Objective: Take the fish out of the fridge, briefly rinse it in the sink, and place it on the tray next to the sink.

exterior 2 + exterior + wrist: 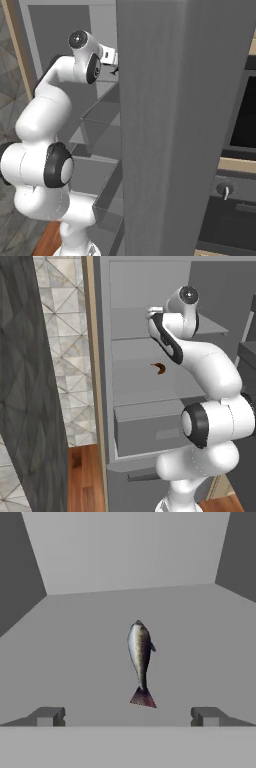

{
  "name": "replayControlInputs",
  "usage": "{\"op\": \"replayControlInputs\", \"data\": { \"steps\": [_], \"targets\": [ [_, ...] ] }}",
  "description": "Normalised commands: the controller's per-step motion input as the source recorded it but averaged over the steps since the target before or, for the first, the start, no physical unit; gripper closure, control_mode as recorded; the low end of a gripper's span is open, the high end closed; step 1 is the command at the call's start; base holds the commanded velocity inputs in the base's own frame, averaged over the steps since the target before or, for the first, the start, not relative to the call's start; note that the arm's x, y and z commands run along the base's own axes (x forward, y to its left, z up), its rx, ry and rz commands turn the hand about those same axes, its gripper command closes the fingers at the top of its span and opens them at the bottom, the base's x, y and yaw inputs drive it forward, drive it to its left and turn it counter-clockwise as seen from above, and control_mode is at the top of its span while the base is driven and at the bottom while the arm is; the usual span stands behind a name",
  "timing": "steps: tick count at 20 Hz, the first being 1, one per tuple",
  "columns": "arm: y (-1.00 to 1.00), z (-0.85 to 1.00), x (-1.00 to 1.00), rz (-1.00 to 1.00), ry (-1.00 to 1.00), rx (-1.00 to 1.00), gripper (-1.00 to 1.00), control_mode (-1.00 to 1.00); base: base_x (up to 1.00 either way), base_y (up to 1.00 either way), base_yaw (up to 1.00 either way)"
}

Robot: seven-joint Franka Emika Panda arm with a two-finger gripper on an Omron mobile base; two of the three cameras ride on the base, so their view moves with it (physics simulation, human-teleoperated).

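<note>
We see the fridge [150, 406] standing open, its plain grey interior split by flat grey shelves, with a grey drawer [145, 428] pulled partly forward below them. In the left base view a small curved orange-brown item [159, 368] lies alone on the middle shelf [130, 381], well below the level where the arm reaches in. The arm's hand is at the upper shelf [135, 323].

In the hand view we look straight into that upper compartment – grey floor, grey back wall, darker side walls. The fish [140, 662] lies on the shelf floor near the middle of the compartment, well clear of both side walls and the back wall. It is slender and dark grey with a paler, silvery flank, its head pointing toward the back wall and its thin reddish-brown tail toward the camera.

The claw [128, 716] is spread wide, its two dark fingertips [47, 716] far apart at the bottom of the hand view – one to either side of the fish's tail, neither touching it. It holds nothing.

In the right base view the fridge door [185, 125] stands edge-on in front of us, hiding most of the interior; beside it we see a dark oven front [240, 150] with a knob below.

We can read no brand, label or writing anywhere.
</note>
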Motion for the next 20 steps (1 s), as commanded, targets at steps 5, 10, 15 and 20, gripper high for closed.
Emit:
{"op": "replayControlInputs", "data": {
  "steps": [5, 10, 15, 20],
  "targets": [
    [-0.17, -0.13, 0.13, 0.00, 0.00, 0.00, -1.00, -1.00, 0.00, 0.00, 0.00],
    [-0.18, -0.17, 0.13, 0.00, -0.02, 0.00, -1.00, -1.00, 0.00, 0.00, 0.00],
    [-0.01, -0.06, 0.27, 0.00, 0.00, 0.00, -1.00, -1.00, 0.00, 0.00, 0.00],
    [0.00, -0.13, 0.34, 0.00, 0.00, 0.00, -1.00, -1.00, 0.00, 0.00, 0.00]
  ]
}}
